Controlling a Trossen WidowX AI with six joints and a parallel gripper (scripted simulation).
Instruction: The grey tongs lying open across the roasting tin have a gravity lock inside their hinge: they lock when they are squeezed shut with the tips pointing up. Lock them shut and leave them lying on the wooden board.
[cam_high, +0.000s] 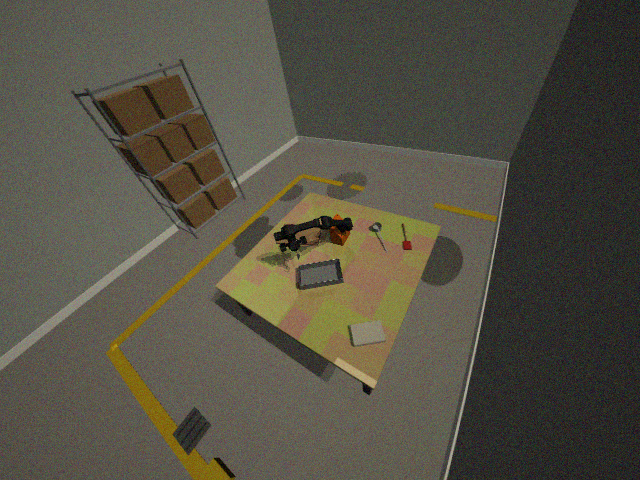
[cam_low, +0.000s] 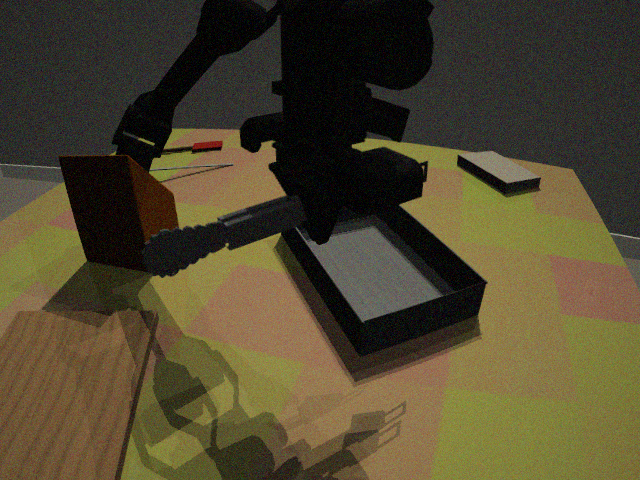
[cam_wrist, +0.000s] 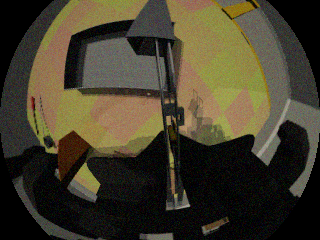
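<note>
The grey tongs (cam_low: 261, 222) (cam_wrist: 161, 75) are squeezed together, their two arms close side by side. My gripper (cam_high: 298, 254) (cam_low: 321, 235) (cam_wrist: 166, 133) is shut on them and holds them in the air above the table. In the exterior view the scalloped tips point left and a little down in the picture, past the left wall of the roasting tin (cam_high: 320, 285) (cam_low: 413, 310) (cam_wrist: 73, 62). Whether the hinge is locked cannot be seen. The wooden board (cam_high: 312, 234) (cam_low: 67, 392) lies to the left in the exterior view, partly behind the arm in the top view. The tongs do not touch it.
An orange-brown block (cam_high: 339, 236) (cam_low: 108, 206) (cam_wrist: 73, 150) stands beyond the board, close behind the tongs' tips in the exterior view. A ladle (cam_high: 376, 226) and a red spatula (cam_high: 406, 245) (cam_low: 207, 146) lie beyond it. A pale flat box (cam_high: 367, 333) (cam_low: 498, 167) lies past the tin.
</note>
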